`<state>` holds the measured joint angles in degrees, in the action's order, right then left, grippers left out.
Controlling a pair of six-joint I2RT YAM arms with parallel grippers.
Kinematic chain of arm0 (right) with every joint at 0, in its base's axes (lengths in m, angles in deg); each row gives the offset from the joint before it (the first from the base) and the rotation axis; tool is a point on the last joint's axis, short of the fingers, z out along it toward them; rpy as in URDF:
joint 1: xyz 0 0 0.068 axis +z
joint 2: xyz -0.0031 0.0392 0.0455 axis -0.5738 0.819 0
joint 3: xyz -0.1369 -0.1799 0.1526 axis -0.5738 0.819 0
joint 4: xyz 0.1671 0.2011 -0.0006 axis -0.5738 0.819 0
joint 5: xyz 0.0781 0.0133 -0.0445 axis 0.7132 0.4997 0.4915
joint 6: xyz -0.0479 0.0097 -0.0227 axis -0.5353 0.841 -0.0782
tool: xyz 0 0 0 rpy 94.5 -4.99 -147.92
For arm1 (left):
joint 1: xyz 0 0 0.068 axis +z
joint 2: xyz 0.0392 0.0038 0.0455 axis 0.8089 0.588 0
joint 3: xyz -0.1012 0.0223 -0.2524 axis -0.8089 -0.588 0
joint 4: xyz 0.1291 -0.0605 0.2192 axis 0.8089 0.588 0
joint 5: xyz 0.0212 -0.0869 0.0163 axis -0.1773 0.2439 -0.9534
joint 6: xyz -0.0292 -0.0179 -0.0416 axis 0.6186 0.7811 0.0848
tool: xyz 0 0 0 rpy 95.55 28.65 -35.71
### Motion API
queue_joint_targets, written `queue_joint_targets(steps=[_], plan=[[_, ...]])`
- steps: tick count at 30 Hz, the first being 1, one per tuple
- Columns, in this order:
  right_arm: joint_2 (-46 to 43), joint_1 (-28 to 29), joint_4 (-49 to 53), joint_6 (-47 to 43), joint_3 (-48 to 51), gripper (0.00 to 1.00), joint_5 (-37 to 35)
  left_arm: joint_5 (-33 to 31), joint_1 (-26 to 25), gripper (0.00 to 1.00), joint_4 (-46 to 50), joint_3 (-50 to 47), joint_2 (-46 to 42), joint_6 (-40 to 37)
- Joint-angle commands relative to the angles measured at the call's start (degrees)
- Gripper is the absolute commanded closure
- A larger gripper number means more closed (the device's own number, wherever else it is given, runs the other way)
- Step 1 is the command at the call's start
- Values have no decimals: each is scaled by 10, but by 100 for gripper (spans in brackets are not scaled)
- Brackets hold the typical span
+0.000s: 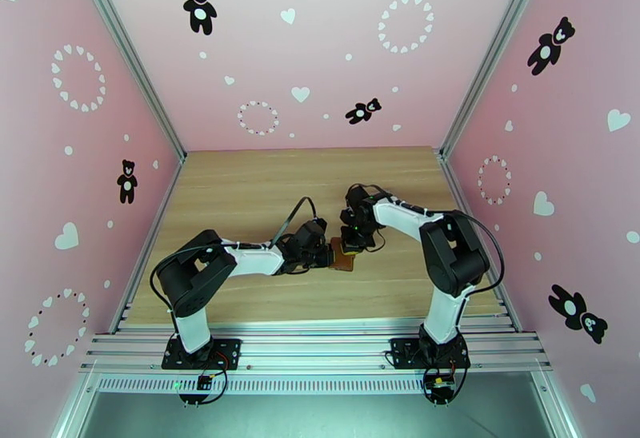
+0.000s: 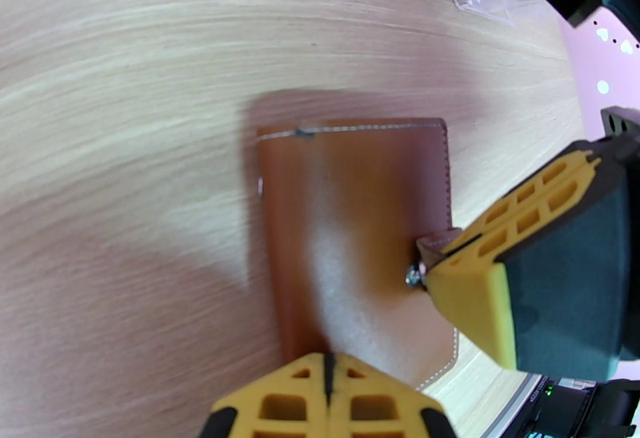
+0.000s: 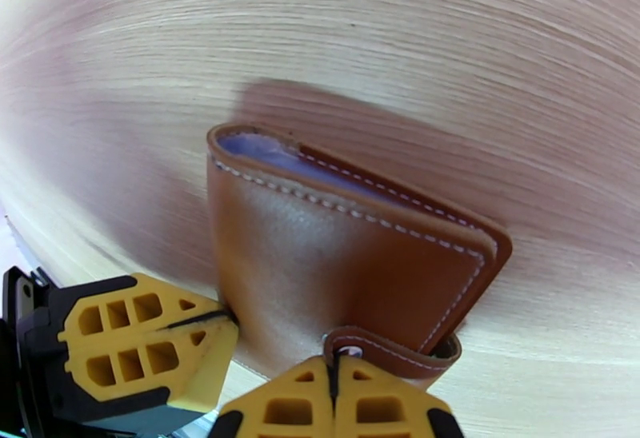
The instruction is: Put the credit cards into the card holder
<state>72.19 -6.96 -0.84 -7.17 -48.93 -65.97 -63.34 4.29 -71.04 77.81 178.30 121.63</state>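
Right wrist view: right jaws pinch the snap tab (image 3: 394, 348) of the folded brown card holder (image 3: 336, 268); left jaws pinch its edge.

table (image 1: 264, 184) far half: clear plastic box | centre: left jaws, right jaws grip card holder (image 1: 346, 262), blocking both sides

Card holder (image 3: 336, 272) brown leather, matt, white stitching; table (image 3: 480, 48) wood-grain.
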Motion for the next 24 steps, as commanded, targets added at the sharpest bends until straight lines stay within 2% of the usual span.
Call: queue_joint_targets(steps=[1, 9, 13, 19, 24], plan=[[76, 24, 5, -9, 22, 100, -107, 14, -2, 98, 5, -13, 25, -10], [121, 66, 34, -14, -13, 100, -150, 13, -3, 98, 2, -14, 33, -10], [80, 62, 16, -9, 1, 100, -149, 12, -3, 98, -2, -16, 33, -10], [-13, 21, -34, -3, 43, 100, -72, 15, -4, 98, -5, -20, 31, -10], [-36, -4, -58, -10, 61, 100, -2, 13, -4, 98, -6, -24, 23, -13]])
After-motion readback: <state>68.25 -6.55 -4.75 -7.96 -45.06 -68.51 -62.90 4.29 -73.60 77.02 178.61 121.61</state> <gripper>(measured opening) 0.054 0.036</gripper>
